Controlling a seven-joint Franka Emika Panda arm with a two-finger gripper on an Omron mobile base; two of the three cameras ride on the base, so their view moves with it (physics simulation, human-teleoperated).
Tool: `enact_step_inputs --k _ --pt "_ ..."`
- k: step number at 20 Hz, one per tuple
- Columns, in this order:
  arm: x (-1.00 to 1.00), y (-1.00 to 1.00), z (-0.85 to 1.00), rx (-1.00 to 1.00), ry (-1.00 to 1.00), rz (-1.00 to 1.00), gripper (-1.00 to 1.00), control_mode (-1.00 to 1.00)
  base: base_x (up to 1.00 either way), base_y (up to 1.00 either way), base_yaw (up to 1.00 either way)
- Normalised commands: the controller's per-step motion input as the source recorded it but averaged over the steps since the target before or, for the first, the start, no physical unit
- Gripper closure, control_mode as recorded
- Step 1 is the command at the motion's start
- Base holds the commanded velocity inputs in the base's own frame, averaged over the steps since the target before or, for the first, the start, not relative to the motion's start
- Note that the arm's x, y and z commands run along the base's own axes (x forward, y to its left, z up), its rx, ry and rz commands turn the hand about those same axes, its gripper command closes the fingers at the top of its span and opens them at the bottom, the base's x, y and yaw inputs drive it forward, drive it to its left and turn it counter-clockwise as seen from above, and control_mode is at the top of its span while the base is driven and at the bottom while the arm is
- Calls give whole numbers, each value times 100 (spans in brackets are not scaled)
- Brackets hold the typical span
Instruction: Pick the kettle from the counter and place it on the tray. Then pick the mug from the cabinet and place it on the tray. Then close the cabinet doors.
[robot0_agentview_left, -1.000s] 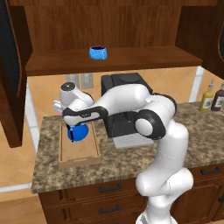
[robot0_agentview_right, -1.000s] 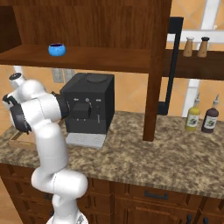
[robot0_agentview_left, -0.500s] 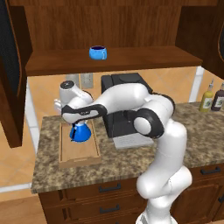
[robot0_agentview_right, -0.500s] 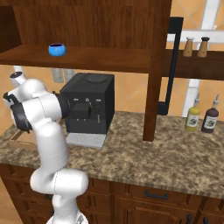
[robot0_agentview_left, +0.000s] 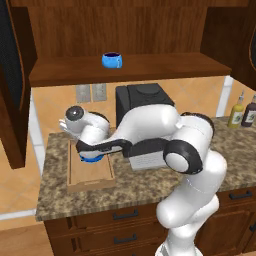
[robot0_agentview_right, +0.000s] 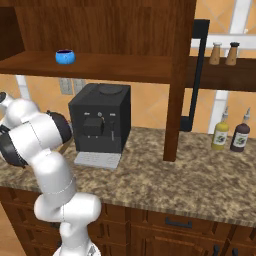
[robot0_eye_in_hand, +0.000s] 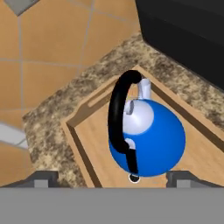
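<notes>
gripper now spread wide, kettle released, standing on the tray

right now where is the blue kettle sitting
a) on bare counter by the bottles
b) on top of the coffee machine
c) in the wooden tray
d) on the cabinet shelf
c: the hand view shows the kettle standing upright inside the raised rim of the tray, and the left base view shows the kettle in the tray on the counter.
</notes>
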Motion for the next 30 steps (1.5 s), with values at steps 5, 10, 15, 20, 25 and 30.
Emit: enact_step_inputs --k 5,10,15,20,25,30 --pt "-91 -25 28 0 -13 0 -100 -100 0 0 0" --pt "-78 -55 65 0 10 0 -100 -100 0 0 0" --pt "-47 -59 97 0 24 -2 -100 -100 0 0 0" --pt "-38 -26 97 0 5 0 -100 -100 0 0 0" --pt "-9 -9 11 0 -1 0 -100 -100 0 0 0" --pt "0 -14 0 0 0 0 -100 -100 0 0 0"
